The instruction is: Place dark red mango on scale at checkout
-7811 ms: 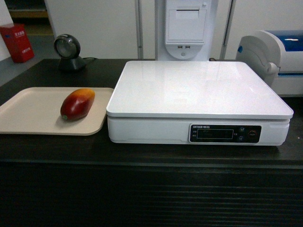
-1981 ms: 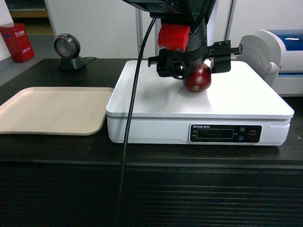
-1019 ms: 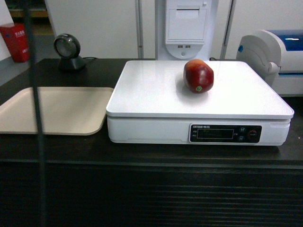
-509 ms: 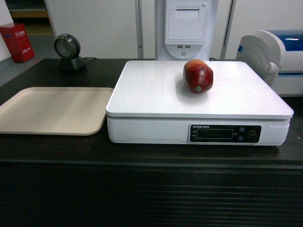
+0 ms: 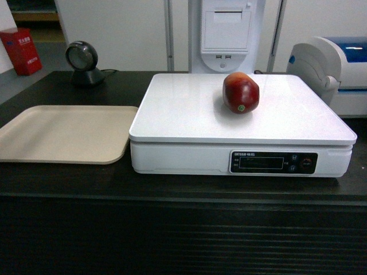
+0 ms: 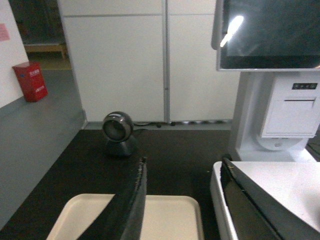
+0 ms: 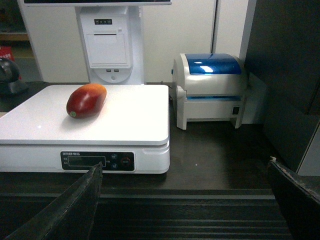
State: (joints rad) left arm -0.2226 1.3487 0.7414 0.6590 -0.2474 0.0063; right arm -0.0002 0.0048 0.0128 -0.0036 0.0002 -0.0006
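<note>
- The mango (image 5: 240, 92) lay on the scale (image 5: 241, 123), toward 12 o'clock on its white platform, touched by nothing.
- The scale sat on the black bench (image 5: 69, 180), with a beige tray (image 5: 63, 133) at its 9 o'clock and a printer (image 5: 330, 71) toward 2 o'clock.
- The left gripper (image 6: 182, 200) was closing its jaws, holding nothing.
- The right gripper (image 7: 185, 200) showed its jaws wide apart and held nothing.
</note>
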